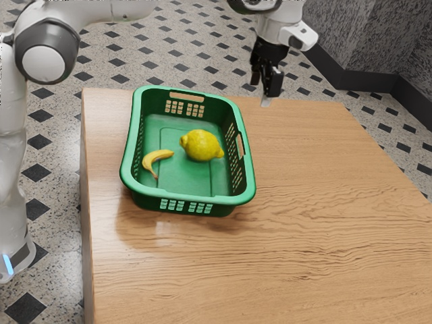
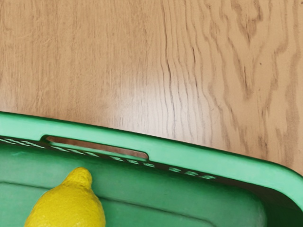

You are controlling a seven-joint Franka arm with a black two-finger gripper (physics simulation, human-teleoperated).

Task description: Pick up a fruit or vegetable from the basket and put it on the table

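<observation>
With the arm (image 1: 121, 9) stretched past the basket (image 1: 249, 177), the claw (image 1: 264, 89) points downward, open.

An indoor room, its exact use unclear, is indicated by a speckled floor (image 1: 135, 40) inlaid with dark diamonds (image 1: 26, 308), grey walls (image 1: 364, 34) and dark skirting (image 1: 364, 81).
</observation>
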